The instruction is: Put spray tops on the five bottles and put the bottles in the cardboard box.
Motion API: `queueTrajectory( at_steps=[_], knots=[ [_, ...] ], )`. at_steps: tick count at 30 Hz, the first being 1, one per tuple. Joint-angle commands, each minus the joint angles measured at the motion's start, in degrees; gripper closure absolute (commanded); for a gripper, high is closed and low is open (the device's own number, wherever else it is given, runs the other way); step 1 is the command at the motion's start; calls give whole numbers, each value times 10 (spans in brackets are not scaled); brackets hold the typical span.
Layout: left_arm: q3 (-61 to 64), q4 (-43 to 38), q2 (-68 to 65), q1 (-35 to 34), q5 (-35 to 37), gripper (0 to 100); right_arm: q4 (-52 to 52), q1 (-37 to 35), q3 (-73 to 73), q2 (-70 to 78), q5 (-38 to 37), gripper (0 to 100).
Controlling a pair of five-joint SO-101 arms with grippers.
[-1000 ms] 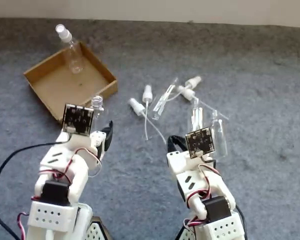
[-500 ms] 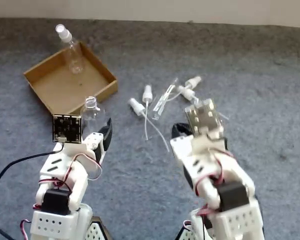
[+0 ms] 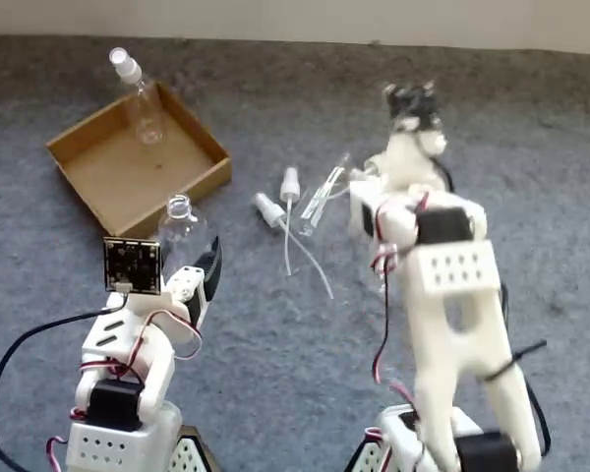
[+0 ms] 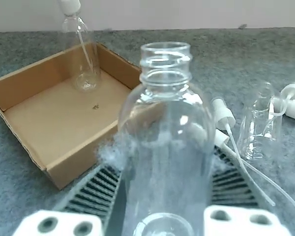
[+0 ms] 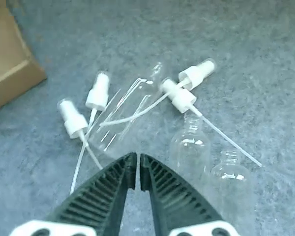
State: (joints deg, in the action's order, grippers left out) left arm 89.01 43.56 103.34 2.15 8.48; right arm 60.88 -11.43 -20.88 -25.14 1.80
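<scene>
A cardboard box (image 3: 108,182) sits far left on the table (image 3: 531,147). A capped bottle (image 3: 146,113) leans in its far corner. An open bottle (image 3: 182,224) stands upright between the left jaws, just near of the box. Right of the box lie two spray tops (image 3: 290,183), then a lying bottle (image 3: 320,197). Two more spray tops (image 5: 196,73) and two small bottles (image 5: 189,142) lie just beside it.

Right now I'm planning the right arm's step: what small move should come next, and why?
Probably open the right gripper and lower it onto a loose spray top. It hangs shut and empty above the tops lying on the carpet, while the left gripper holds an uncapped bottle upright, ready for a top.
</scene>
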Motion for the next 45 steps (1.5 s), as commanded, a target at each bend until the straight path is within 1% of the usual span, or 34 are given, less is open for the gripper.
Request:
queueTrajectory(
  at_steps=[1,3,6,8,16,20,24,30,36,45],
  knots=[
    [1,-18,15,-7,8,940,3,37,102,69,54,979],
    [1,-18,15,-7,8,940,16,48,144,116,75,948],
    [2,-18,15,-6,8,940,60,50,224,193,83,873],
    [2,-16,15,-5,8,940,85,50,287,246,96,850],
    [2,-16,15,-4,8,940,162,51,551,455,178,850],
    [19,-18,15,-4,5,940,173,51,669,561,228,850],
    [21,-18,15,-3,5,940,173,60,762,659,254,850],
    [22,-18,15,-3,5,940,169,74,866,771,254,847],
    [22,-18,15,-3,5,940,167,78,940,848,251,846],
    [23,-18,15,-3,5,940,167,73,971,902,249,845]
  ],
)
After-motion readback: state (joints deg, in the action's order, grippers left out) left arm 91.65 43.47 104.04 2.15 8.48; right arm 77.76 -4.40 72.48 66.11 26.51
